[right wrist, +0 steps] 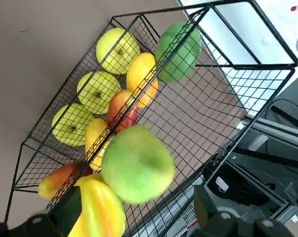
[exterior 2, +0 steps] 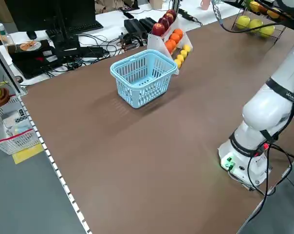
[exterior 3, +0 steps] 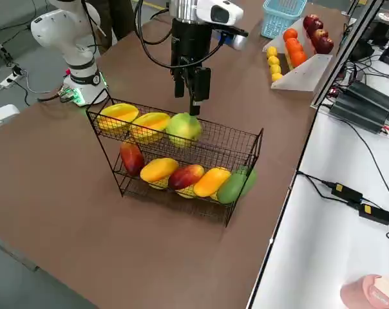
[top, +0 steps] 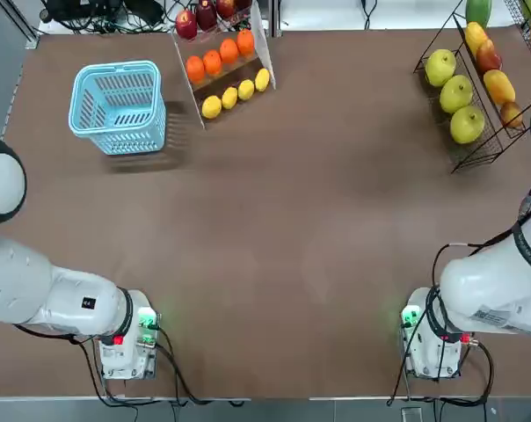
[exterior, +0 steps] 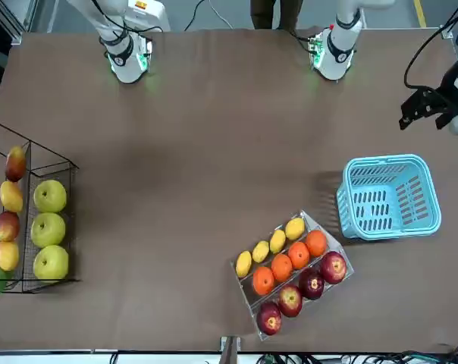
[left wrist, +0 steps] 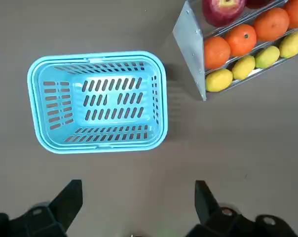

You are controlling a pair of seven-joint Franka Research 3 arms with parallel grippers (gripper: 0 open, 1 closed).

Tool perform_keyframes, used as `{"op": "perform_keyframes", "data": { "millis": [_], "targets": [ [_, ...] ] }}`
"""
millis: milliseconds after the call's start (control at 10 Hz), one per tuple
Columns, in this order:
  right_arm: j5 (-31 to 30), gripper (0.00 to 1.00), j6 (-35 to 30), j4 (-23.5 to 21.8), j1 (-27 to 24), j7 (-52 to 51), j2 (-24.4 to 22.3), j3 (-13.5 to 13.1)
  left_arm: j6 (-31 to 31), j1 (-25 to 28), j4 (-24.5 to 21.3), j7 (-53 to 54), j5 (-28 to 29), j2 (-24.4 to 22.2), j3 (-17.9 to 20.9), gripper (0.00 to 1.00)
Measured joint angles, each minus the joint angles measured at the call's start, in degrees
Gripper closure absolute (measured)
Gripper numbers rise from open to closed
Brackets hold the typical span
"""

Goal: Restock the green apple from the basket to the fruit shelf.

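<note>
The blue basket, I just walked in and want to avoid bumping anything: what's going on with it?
Nothing is being carried. The blue basket is empty, and three green apples sit in a row on the wire shelf. The left gripper hangs open near the basket; the right arm's gripper is over the shelf's fruit.

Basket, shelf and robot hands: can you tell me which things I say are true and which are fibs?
1. An apple is inside the blue basket. False: nothing lies in it.
2. Three yellow-green apples sit in a row on the black wire shelf. True.
3. The left gripper is shut. False: it is open, over the table near the basket.
4. The right gripper is above the wire shelf. True.
</note>
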Motion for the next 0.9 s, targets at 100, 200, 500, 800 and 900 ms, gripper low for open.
{"op": "perform_keyframes", "data": {
  "millis": [100,200,500,800,900],
  "targets": [
    [0.3,0.00,-0.1,0.0,0.0,0.7,0.0,0.0,0.0,0.0,0.0,0.0,0.0,0.0,0.0,0.00],
    [0.9,0.00,-0.2,0.0,0.0,2.0,0.0,0.0,0.0,0.0,0.0,0.0,0.0,0.0,0.0,0.00],
    [3.1,0.00,-1.5,-0.1,0.4,10.2,0.0,0.2,0.0,0.0,0.0,0.0,0.0,0.0,0.0,0.00],
    [5.8,0.00,-4.6,-0.3,3.4,24.5,0.0,0.3,0.0,0.0,0.0,0.0,0.0,0.0,0.0,0.00],
    [6.8,0.00,-5.5,-0.3,4.4,28.7,0.0,0.3,0.0,0.0,0.0,0.0,0.0,0.0,0.1,0.00]
  ]
}}
